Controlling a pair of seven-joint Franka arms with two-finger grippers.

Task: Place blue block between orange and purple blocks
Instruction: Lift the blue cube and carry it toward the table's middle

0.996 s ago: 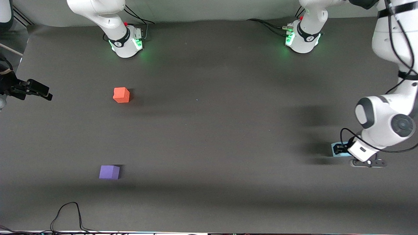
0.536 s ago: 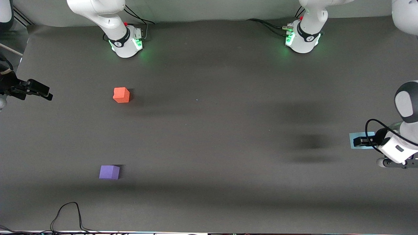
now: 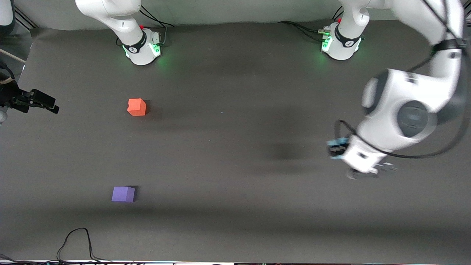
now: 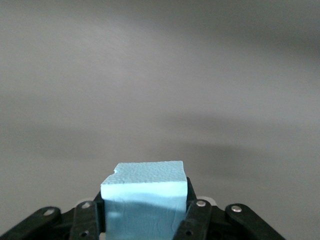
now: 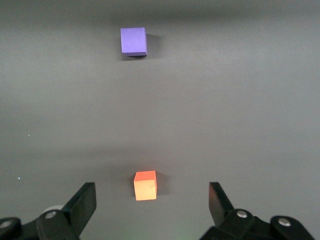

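My left gripper [image 3: 335,149] is shut on the light blue block [image 3: 337,141] and holds it in the air over bare table at the left arm's end. In the left wrist view the blue block [image 4: 145,187] sits clamped between the two black fingers [image 4: 197,215]. The orange block [image 3: 137,107] rests on the table in front of the right arm's base. The purple block [image 3: 123,194] rests nearer to the front camera, well apart from it. My right gripper [image 5: 151,201] is open and empty high over the orange block [image 5: 145,185], with the purple block [image 5: 133,40] also in its view.
The dark grey mat [image 3: 235,147] is bare between the cubes and the left gripper. My black right gripper juts into the front view in the air at the right arm's end. A black cable [image 3: 73,239] loops on the mat's front edge.
The left arm swung out toward its end of the table with the blue block, then back toward the middle. The orange and purple blocks have not moved.
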